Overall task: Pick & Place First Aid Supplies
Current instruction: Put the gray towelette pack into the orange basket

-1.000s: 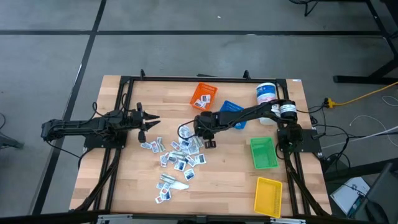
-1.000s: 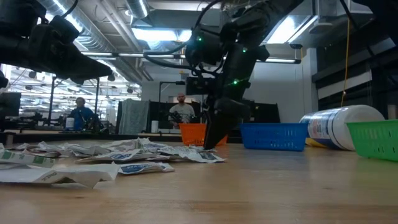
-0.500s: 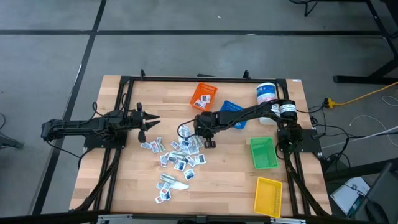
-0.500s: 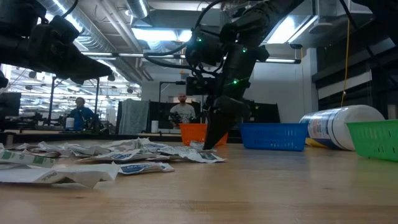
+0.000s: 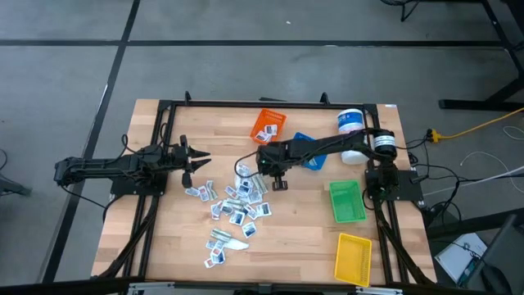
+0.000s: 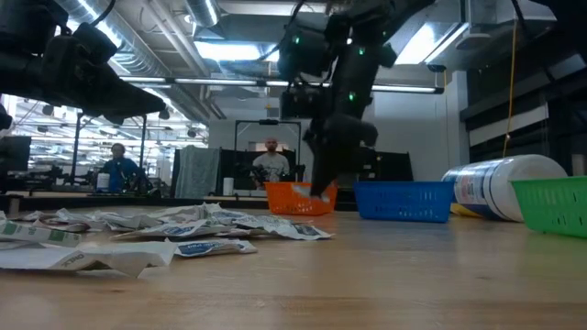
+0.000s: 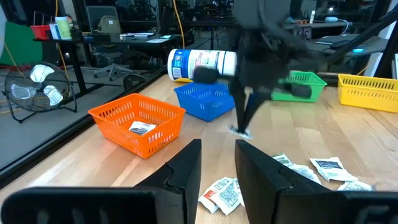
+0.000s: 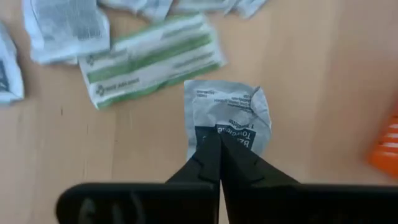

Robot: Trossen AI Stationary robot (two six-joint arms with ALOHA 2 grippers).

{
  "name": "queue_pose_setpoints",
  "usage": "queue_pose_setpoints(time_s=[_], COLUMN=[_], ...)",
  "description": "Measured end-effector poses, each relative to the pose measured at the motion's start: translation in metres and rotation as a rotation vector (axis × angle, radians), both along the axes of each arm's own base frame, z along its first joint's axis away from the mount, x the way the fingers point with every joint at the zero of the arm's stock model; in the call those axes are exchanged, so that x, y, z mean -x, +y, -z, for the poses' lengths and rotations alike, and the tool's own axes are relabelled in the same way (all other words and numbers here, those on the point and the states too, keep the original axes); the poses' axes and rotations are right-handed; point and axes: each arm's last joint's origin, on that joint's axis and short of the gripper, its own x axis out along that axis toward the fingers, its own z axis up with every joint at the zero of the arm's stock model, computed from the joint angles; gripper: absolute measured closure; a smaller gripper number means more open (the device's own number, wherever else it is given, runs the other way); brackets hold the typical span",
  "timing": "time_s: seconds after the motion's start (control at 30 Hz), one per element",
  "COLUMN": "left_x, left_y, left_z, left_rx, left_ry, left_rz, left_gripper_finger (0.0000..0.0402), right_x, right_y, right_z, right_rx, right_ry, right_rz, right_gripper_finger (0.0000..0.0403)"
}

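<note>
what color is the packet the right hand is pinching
Grey-white with dark print; the packet pinched by the right hand shows best in the right wrist view.

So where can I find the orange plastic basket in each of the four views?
High view: orange plastic basket at the table's far middle, left of the blue basket.
Low view: basket behind the right end effector.
Left wrist view, centre-left.
Right wrist view: only an orange edge.
Shared landmark in three views: the blue basket.
</note>
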Motion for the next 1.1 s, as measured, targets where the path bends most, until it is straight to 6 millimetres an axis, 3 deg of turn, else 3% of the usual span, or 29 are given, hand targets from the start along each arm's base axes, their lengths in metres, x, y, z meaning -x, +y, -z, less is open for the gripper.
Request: queue_pose_setpoints(time_s=[0.43, 0.87, 1.1], left_x=[0.0, 0.0, 0.0], left_y=[0.0, 0.0, 0.0], left_z=[0.0, 0.0, 0.0], left_rx=[0.0, 0.0, 0.0], left_ry=[0.0, 0.0, 0.0], left_rz=[0.0, 0.0, 0.0], left_gripper_finger=[0.0311, 0.031, 0.031], right_x=[0.02, 0.026, 0.027], right_y=[-0.034, -0.102, -0.115], right_z=[-0.053, -0.057, -0.055], right_rx=[0.023, 0.06, 0.047], right_ry=[-0.14, -0.261, -0.294], right_rz=[0.082, 0.264, 0.331], right_gripper_finger=[0.0398, 0.0397, 0.0396])
